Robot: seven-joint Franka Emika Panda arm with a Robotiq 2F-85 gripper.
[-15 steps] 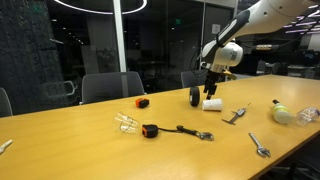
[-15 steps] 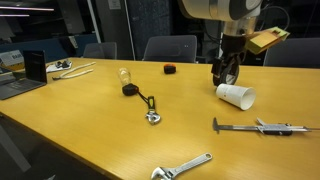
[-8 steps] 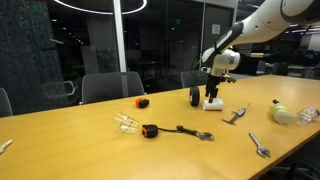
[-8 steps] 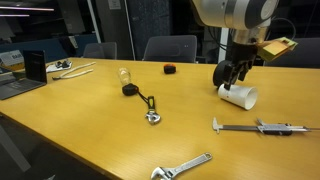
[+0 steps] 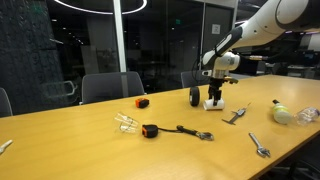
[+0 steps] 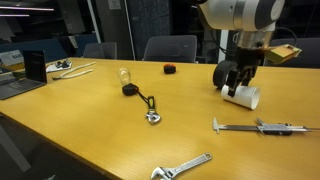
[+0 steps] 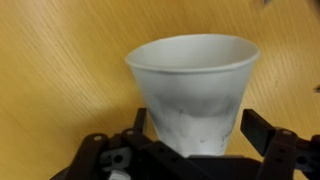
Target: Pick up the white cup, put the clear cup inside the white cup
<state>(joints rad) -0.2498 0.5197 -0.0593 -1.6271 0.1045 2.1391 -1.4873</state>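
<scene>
The white cup (image 7: 192, 80) lies on its side on the wooden table, shown in both exterior views (image 5: 214, 104) (image 6: 245, 97). My gripper (image 7: 195, 125) is lowered over it, open, with one finger on each side of the cup and a gap showing at the right finger (image 7: 252, 124). The gripper also shows in both exterior views (image 5: 213, 98) (image 6: 232, 85). The clear cup (image 5: 125, 122) (image 6: 125, 75) rests far from the gripper, toward the other end of the table, beside a black tape measure (image 5: 150, 130) (image 6: 131, 89).
A black wheel (image 5: 194, 97) stands right beside the white cup. A caliper (image 5: 236, 116) (image 6: 255, 127), a wrench (image 5: 259, 146) (image 6: 182, 167), a small orange-black object (image 5: 142, 102) (image 6: 170, 69) and a laptop (image 6: 35, 68) lie on the table. Chairs stand behind it.
My gripper has come down from above the white cup and now straddles it. The cup has shifted slightly, and the other objects have not moved.
</scene>
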